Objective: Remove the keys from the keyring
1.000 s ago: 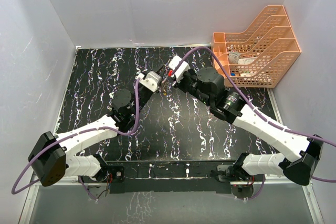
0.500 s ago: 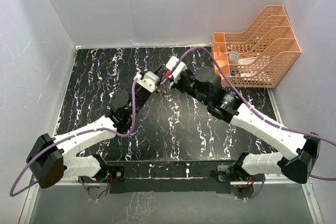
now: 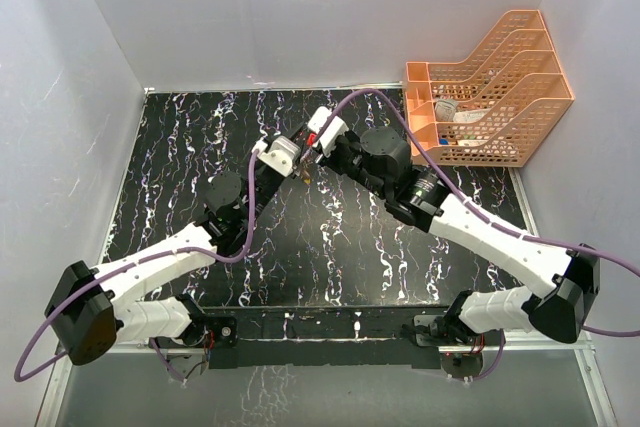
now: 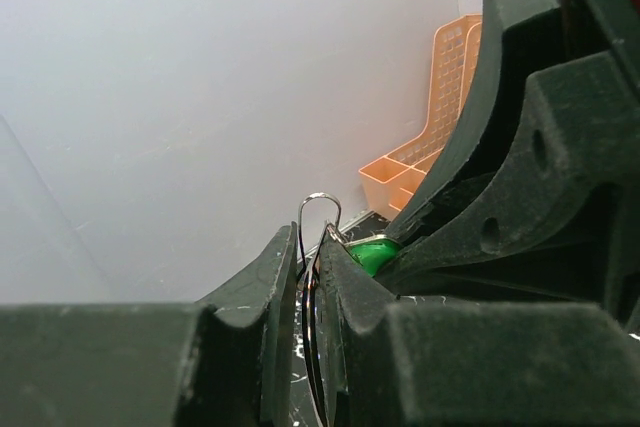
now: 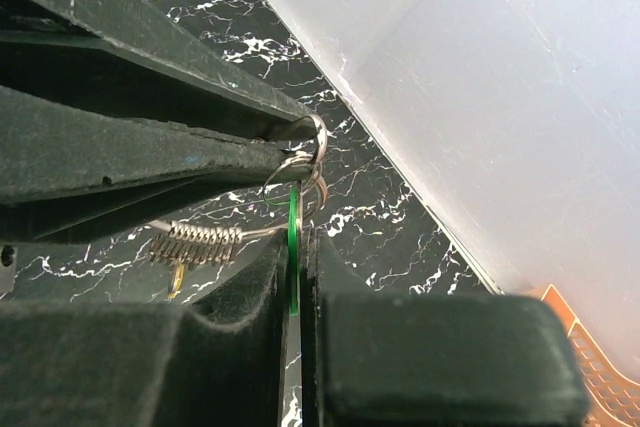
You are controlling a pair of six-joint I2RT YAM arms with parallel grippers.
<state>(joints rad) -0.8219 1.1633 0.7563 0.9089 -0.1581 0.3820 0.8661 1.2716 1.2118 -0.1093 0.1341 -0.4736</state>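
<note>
My left gripper (image 4: pixel 308 247) and right gripper (image 5: pixel 297 265) have both slid left together. The left one pinches the keyring (image 4: pixel 320 205), which pokes past its tips. The right one squeezes the green key (image 5: pixel 294 232) just beside it — still hooked on, I think.

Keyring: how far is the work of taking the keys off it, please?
Done: nothing visible; no key is seen free. In hand: the left gripper pinches the keyring, and the right gripper is shut on the green key, which looks still on it. Remaining: sliding the green key off, then the yellow-headed piece hanging by the coil spring.
</note>
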